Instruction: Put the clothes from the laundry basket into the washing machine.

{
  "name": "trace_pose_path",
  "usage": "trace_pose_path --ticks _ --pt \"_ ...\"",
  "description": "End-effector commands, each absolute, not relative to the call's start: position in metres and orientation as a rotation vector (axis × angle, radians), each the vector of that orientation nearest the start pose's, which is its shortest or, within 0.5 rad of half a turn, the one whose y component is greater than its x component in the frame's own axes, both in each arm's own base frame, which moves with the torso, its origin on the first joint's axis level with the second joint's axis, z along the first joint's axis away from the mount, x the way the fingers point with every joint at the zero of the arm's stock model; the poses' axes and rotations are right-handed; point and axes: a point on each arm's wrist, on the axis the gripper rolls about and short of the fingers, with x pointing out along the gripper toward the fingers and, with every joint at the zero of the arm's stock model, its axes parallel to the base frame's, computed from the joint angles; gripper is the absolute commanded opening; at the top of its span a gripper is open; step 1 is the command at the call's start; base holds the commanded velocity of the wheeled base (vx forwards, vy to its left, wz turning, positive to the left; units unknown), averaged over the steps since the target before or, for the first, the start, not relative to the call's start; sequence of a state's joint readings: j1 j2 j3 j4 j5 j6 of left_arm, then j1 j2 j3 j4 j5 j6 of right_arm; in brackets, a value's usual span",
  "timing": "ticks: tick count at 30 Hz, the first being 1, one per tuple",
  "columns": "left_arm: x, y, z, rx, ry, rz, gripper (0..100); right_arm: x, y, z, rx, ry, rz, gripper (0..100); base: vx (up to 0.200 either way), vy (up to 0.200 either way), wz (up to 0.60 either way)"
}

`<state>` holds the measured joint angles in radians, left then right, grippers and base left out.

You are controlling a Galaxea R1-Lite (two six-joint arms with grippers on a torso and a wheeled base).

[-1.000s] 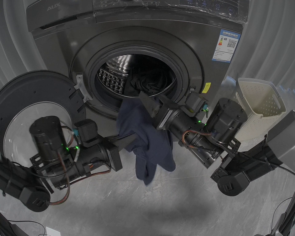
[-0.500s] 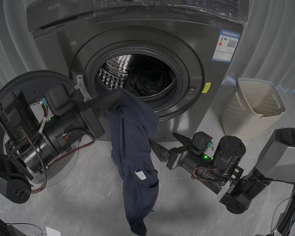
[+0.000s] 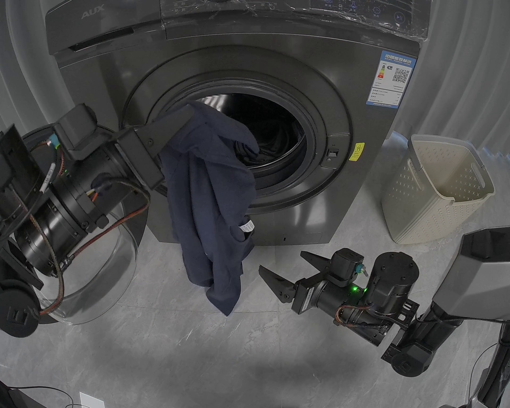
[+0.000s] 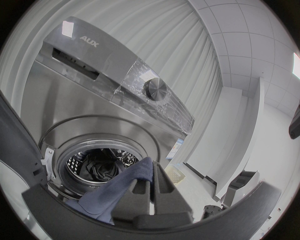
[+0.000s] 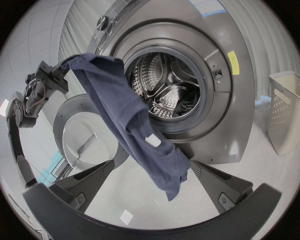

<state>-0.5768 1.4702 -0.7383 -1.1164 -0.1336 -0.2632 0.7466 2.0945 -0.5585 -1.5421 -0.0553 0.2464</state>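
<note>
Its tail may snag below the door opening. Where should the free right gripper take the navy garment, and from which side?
Probably the loose lower fold of the navy garment, below the white tag, from the robot's right, where the open right gripper sits. The left gripper pinches the top, so the tail hangs free.

A staged laundry corner in an indoor test room: a dark grey front-loading washing machine (image 3: 329, 69) stands on a grey stone-look tiled floor (image 3: 159, 345), near a cream perforated plastic laundry basket (image 3: 441, 191). Pale pleated curtains (image 3: 462, 69) hang behind it, under a white panelled office-style ceiling (image 4: 250, 40). Clear protective film (image 3: 297, 10) wraps the control panel.
</note>
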Motion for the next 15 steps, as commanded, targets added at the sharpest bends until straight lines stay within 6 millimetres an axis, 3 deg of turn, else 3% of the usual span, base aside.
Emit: trace_pose_path --ticks 1,15 --pt "0.196 -0.132 0.287 -0.344 -0.329 -0.759 0 0.254 0.230 0.073 0.225 0.109 0.684 100 0.000 0.000 0.00" --pt "0.188 -0.129 0.294 -0.351 -0.353 -0.770 0 0.303 0.259 0.035 0.175 0.067 0.682 100 0.000 0.000 0.00"
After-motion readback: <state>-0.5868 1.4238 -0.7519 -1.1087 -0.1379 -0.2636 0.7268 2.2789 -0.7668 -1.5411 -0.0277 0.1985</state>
